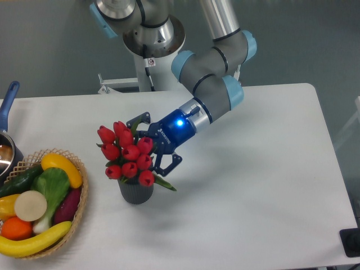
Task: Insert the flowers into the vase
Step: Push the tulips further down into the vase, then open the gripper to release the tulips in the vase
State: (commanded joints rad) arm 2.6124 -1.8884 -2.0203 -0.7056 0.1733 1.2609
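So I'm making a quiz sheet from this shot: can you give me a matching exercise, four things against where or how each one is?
Things:
1. flowers
2. vase
3. tool
4. wicker basket

Place or state:
A. at the table's left edge, full of fruit and vegetables
B. open, just right of the tulip heads
C. upright on the table, dark grey
D. standing in the vase's mouth

Pairs: 1-D, 2-C, 3-B, 4-A

The flowers look like glossy plastic, red and smooth; the vase is matt dark grey — finely ribbed. The tabletop is smooth matt white. The basket is rough woven wicker — its fruit shiny.
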